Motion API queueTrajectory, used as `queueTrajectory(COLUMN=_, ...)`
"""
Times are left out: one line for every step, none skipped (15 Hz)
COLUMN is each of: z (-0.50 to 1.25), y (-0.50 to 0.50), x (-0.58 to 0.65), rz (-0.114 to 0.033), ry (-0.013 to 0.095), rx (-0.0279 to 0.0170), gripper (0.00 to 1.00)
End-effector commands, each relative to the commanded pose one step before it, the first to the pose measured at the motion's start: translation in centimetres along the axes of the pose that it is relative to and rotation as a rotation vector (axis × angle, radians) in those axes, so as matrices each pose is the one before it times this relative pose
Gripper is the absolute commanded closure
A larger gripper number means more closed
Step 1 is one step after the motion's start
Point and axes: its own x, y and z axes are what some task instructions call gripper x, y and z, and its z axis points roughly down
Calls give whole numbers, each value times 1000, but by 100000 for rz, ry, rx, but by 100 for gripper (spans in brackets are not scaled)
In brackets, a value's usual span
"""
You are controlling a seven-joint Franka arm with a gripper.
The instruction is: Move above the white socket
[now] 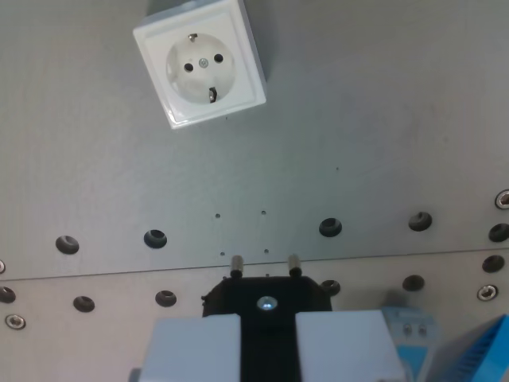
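Observation:
The white socket (pixel 200 65) is a square box with a round recess, two pin holes and earth clips. It lies on the grey metal plate (pixel 358 135) at the top of the wrist view, left of centre and turned slightly. My gripper (pixel 267 344) is at the bottom centre, its two pale fingers (pixel 195 348) shut on a black plug (pixel 266 300). The plug's two metal pins (pixel 236 264) point toward the socket. A wide stretch of bare plate separates the plug from the socket.
Rows of bolt holes (pixel 330 227) cross the plate, with a seam between two panels just behind the plug pins. A blue and white part (pixel 409 333) and a blue object (pixel 481 354) sit at the bottom right corner.

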Motion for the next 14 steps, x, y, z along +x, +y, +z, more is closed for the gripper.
queueTrajectory(z=966, y=-134, x=381, rz=-6756, ry=3593, rx=317, gripper=100)
queueTrajectory(z=242, y=-51, x=58, rz=-730, ry=196, rx=14, gripper=100)
queueTrajectory(z=252, y=-56, x=56, rz=-894, ry=45, rx=29, gripper=100)
queueTrajectory(z=261, y=-59, x=53, rz=-1034, ry=123, rx=42, gripper=100)
queueTrajectory(z=268, y=-62, x=50, rz=-995, ry=149, rx=16, gripper=100)
queueTrajectory(z=278, y=-66, x=46, rz=-827, ry=14, rx=11, gripper=100)
queueTrajectory(z=287, y=-71, x=46, rz=-985, ry=265, rx=47, gripper=100)
queueTrajectory(z=299, y=-74, x=46, rz=-1004, ry=224, rx=20, gripper=100)
queueTrajectory(z=313, y=-75, x=45, rz=-970, ry=82, rx=43, gripper=100)
queueTrajectory(z=326, y=-74, x=46, rz=-796, ry=218, rx=34, gripper=100)
queueTrajectory(z=339, y=-74, x=47, rz=-903, ry=142, rx=13, gripper=100)
queueTrajectory(z=351, y=-73, x=48, rz=-1081, ry=303, rx=10, gripper=100)
queueTrajectory(z=299, y=-57, x=37, rz=-961, ry=308, rx=-1, gripper=100)
queueTrajectory(z=310, y=-55, x=39, rz=-765, ry=190, rx=4, gripper=100)
